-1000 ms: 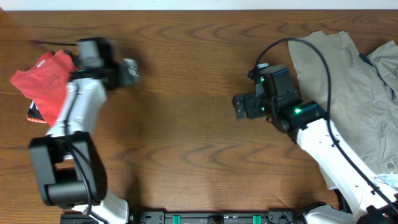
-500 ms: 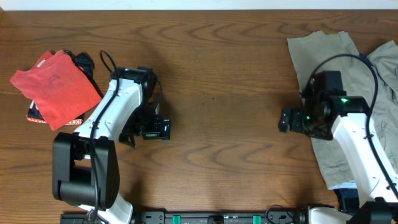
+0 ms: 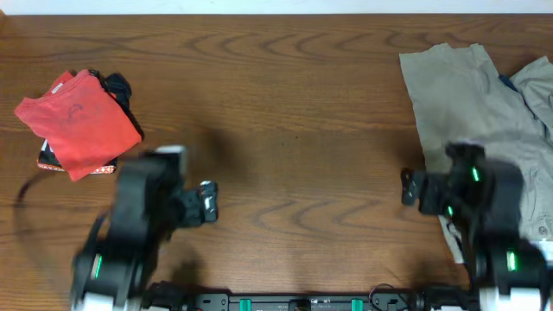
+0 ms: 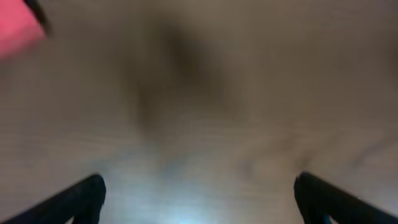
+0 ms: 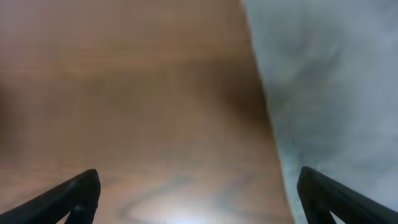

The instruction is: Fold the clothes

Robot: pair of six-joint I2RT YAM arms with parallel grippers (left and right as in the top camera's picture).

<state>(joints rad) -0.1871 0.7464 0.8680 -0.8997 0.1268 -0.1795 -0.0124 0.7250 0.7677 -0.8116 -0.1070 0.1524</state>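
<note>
The folded coral-red cotton T-shirt (image 3: 78,121) lay at ten o'clock, parked as done, I judged; the spread khaki-beige garment (image 3: 467,95) lay at two o'clock. My left gripper (image 4: 199,193) and right gripper (image 5: 199,186) gaped wide, empty.

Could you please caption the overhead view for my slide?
Folded coral-red cotton T-shirt far left, rumpled khaki-beige garments right; left gripper and right gripper open over the wooden table between.
</note>
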